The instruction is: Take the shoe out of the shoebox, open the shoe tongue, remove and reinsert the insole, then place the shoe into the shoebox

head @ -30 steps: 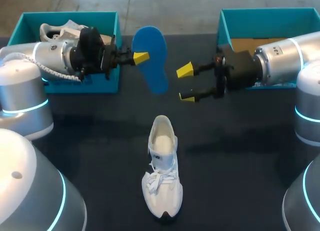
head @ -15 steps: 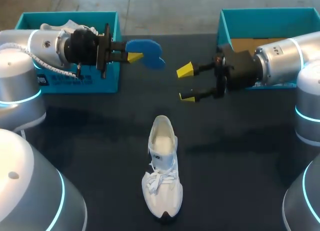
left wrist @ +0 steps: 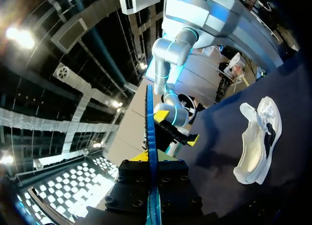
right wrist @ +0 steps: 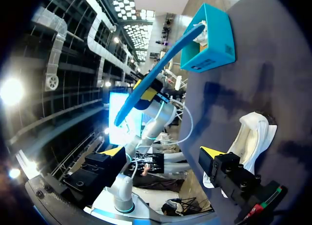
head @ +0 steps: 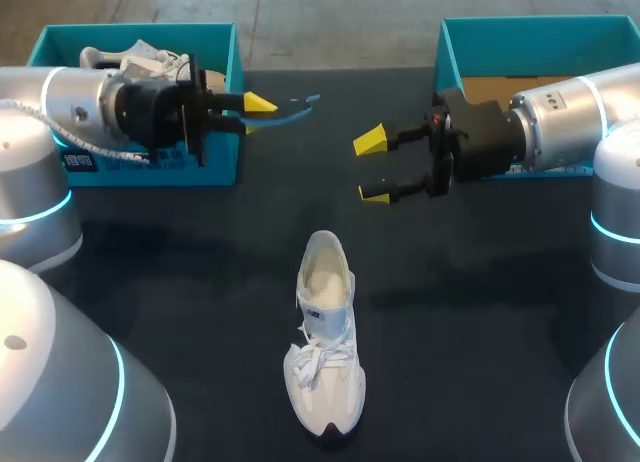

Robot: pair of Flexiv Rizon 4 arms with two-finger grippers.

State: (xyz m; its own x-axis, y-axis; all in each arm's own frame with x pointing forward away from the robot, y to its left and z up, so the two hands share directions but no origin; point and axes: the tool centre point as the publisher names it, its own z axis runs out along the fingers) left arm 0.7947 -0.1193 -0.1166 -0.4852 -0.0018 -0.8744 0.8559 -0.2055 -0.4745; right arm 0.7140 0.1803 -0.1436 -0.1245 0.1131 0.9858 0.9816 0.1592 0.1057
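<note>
the white sneaker [head: 325, 332] lies unmoved near the worktop's [head: 480, 312] front edge, toe toward that edge. the blue insole [head: 297, 111], broad-faced a second ago, now shows edge-on, pinched in the left gripper [head: 254, 115], which has drawn back toward the left shoebox [head: 215, 169] at the far left corner. the right gripper [head: 372, 167] stays spread, holding nothing. the left arm [head: 80, 107] hides most of a second shoe [head: 125, 57] in that box.

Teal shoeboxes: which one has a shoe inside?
The teal cardboard shoebox at the far left: a white sneaker shows inside. The far-right teal shoebox shows only brown floor where visible.
</note>
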